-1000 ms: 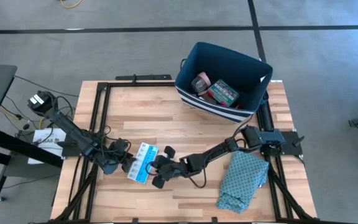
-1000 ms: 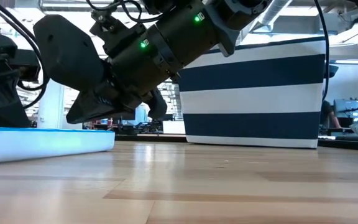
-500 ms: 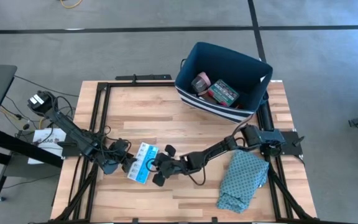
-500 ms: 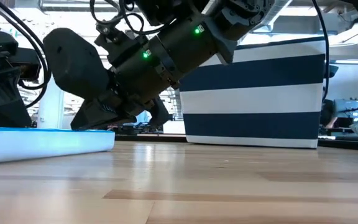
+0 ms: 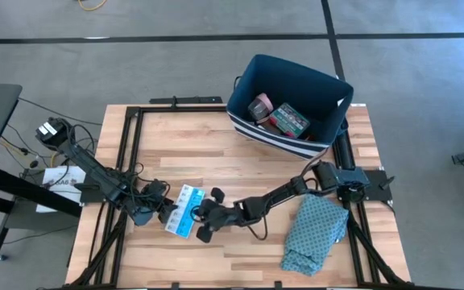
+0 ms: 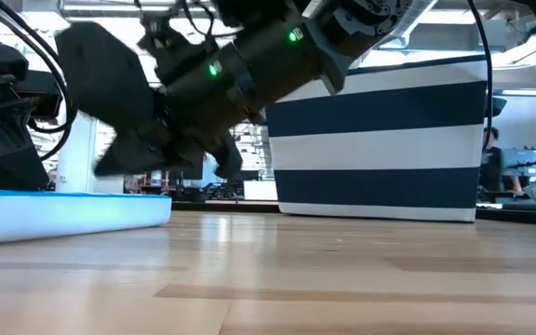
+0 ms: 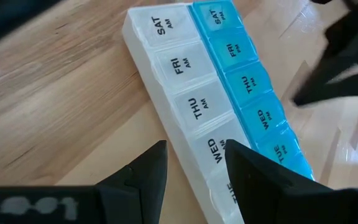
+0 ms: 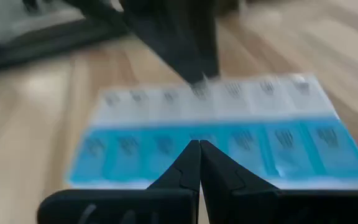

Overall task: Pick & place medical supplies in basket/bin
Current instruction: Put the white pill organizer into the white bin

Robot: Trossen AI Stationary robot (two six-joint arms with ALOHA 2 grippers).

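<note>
High view: organizer (image 5: 185, 212) lies flat on the table (image 5: 240, 169) near the front edge, between the two grippers, well apart from the bin (image 5: 290, 101).
Organizer build: hard, glossy plastic strip, a white row and a blue row of lidded day cells marked AM and PM.
Handling, my judgement: light, stiff and slick; the thin hinged lids could pop open if pinched from above.
Where to hold: across the two long edges near the middle, so it lifts level.
Left gripper (image 7: 194, 163): released, fingers spread either side of the WED cell at the white row's edge, holding nothing.
Right gripper (image 8: 199, 163): clenched, tips pressed together on nothing, just beside the blue row.
Bin: soft-sided navy tub, white stripes round its base, already holding a pink roll (image 5: 259, 106) and a patterned box (image 5: 289, 120).
Cloth (image 5: 314, 232): soft, folded, teal pattern, at the table's right front.
</note>
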